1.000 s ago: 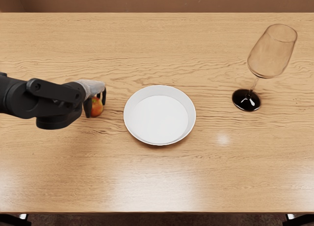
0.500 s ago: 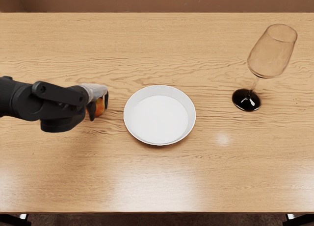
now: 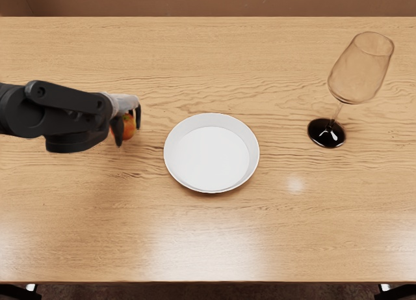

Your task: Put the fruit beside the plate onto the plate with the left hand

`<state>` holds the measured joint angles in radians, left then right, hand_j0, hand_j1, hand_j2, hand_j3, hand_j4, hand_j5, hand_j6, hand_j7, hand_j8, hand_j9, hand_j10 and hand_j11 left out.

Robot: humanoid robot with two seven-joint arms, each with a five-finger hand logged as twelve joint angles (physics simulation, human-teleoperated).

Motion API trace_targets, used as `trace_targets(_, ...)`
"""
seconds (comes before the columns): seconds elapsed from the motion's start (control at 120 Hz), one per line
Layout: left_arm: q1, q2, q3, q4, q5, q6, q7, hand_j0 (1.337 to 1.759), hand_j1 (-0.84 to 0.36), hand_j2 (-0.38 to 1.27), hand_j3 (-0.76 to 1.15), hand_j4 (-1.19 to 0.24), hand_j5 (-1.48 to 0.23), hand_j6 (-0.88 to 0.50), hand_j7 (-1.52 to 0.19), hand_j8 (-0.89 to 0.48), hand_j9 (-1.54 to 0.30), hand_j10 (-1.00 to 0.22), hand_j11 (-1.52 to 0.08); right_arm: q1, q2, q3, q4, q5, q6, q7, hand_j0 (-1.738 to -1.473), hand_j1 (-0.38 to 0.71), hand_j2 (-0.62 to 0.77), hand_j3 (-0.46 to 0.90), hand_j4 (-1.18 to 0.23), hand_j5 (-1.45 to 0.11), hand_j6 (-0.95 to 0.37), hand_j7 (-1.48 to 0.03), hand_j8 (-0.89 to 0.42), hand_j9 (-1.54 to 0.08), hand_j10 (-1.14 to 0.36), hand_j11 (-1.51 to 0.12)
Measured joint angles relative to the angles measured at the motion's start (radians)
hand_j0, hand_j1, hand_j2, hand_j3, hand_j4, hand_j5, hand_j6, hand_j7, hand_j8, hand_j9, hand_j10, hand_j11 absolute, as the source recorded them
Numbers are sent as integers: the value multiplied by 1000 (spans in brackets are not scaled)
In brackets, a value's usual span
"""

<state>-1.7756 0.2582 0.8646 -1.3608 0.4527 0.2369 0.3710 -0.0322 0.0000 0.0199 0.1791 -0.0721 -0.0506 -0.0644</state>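
**Fruit gripped, plate not yet reached**

The left hand [image 3: 121,112] had its fingers [image 3: 118,132] curled round the fruit [image 3: 129,126], which sat at about nine o'clock of the plate [image 3: 168,150], near it but apart. The hold looked shallow to me. The fruit could slip out mid-carry and roll across the table [image 3: 214,248], or a low swing might clip the plate's rim. The fruit was small, round and orange-red, and half hidden by the hand.
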Motion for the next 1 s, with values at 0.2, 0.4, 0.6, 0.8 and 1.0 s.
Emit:
trace_targets(0.2, -63, 39, -83, -4, -32, -99, 0, 1640, -318, 379, 0, -548, -1104, -259, -1141, -294, -1169, -787, -1207, 0, 0, 0, 0, 0, 0, 0, -1658, -318, -5, 0, -26, -34, -26, -34, -26, -34, -26, -34)
trace_targets(0.4, -88, 37, -184, -13, -78, -197, -1, 1646, -320, 405, 0, -550, -1128, -258, -1157, -298, -1177, -804, -1188, 0, 0, 0, 0, 0, 0, 0, -1658, -318, -5, 0, -26, -34, -26, -34, -26, -34, -26, -34)
trace_targets(0.6, -105, -39, -255, -19, -123, -248, -1, 1648, -365, 466, 0, -484, -1182, -224, -1169, -272, -1173, -791, -1179, 0, 0, 0, 0, 0, 0, 0, -1658, -318, -5, 0, -26, -34, -26, -34, -26, -34, -26, -34)
trace_targets(0.8, -74, -122, -312, -10, -130, -253, 0, 1649, -362, 470, 0, -477, -1191, -225, -1166, -274, -1166, -794, -1173, 0, 0, 0, 0, 0, 0, 0, -1658, -318, -5, 0, -26, -34, -26, -34, -26, -34, -26, -34)
trace_targets(1.0, -39, -176, -341, 17, -126, -248, 0, 1649, -325, 424, 0, -511, -1187, -247, -1168, -290, -1172, -816, -1169, 0, 0, 0, 0, 0, 0, 0, -1658, -318, -5, 0, -26, -33, -26, -34, -26, -33, -26, -34)
